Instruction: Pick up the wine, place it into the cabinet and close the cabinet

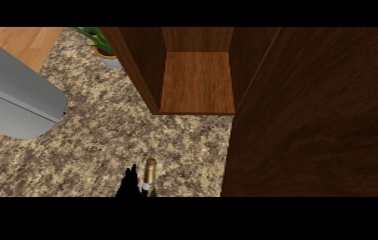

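- Hand [130,184]: only a sliver of black fingers is showing at the lower edge of the head view. Which hand it is cannot be told from this view, and neither can whether those fingers are spread, closed or holding anything.
- Wine [150,173]: the bottle is showing just its gold-capped neck, standing directly right of the hand and apparently touching it. The body is lying below the frame edge, so a grip round it can be neither confirmed nor ruled out.
- Cabinet [193,79]: it is standing open, well ahead of the hand and slightly to its right. The wooden shelf inside is carrying nothing visible.
- Cabinet door [310,119]: the large dark panel is swung outward, occupying the right part of the view, with a stretch of counter between it and the wine.
- Counter [111,129]: the speckled stone top is stretching from the hand up to the cabinet's front edge.
- Grey rounded object [26,104]: it is sitting far to the hand's left and is taking no part.
- Potted plant [103,49]: it is standing ahead and left of the hand, beside the cabinet's left wall.
- Progress, as a judgement: the task is sitting at its earliest stage. The wine is not yet in the cabinet and the door is not yet closed. Carrying the bottle forward to the shelf, releasing it, and swinging the door shut all appear to be remaining.
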You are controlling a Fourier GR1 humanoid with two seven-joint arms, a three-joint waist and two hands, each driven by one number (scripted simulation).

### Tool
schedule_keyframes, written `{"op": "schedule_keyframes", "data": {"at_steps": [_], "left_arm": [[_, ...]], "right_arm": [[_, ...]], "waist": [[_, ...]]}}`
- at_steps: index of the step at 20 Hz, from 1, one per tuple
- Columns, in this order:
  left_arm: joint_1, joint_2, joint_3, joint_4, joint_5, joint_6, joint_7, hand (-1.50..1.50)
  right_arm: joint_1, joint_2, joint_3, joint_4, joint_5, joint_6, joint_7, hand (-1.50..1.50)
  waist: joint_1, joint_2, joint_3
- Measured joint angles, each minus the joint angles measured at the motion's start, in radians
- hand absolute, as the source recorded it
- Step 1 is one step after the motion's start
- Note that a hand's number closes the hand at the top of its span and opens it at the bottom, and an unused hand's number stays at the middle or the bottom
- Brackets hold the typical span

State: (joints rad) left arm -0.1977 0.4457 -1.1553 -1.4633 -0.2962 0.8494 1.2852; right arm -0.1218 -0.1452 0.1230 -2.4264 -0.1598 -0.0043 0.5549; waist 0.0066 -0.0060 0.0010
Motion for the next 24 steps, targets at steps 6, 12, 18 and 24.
{"op": "schedule_keyframes", "data": {"at_steps": [6, 12, 18, 24], "left_arm": [[0.081, 0.002, 0.047, -0.026, -0.038, 0.010, -0.019, -1.50], [0.119, -0.058, 0.084, 0.012, -0.060, 0.008, -0.061, -1.50], [0.191, -0.104, 0.103, 0.001, -0.111, 0.010, -0.081, 1.50], [0.293, -0.067, 0.165, -0.050, -0.069, 0.022, -0.077, 1.50]], "right_arm": [[-0.007, 0.010, 0.016, -0.008, 0.017, 0.002, 0.011, -1.50], [0.002, 0.015, 0.012, -0.022, 0.016, 0.010, 0.026, -1.50], [0.037, 0.023, 0.002, -0.023, 0.013, 0.045, 0.004, -1.50], [0.052, 0.040, 0.034, -0.021, 0.031, 0.047, -0.001, -1.50]], "waist": [[-0.005, 0.003, 0.000], [-0.009, 0.003, 0.001], [-0.003, -0.001, 0.011], [0.001, -0.006, 0.033]]}}
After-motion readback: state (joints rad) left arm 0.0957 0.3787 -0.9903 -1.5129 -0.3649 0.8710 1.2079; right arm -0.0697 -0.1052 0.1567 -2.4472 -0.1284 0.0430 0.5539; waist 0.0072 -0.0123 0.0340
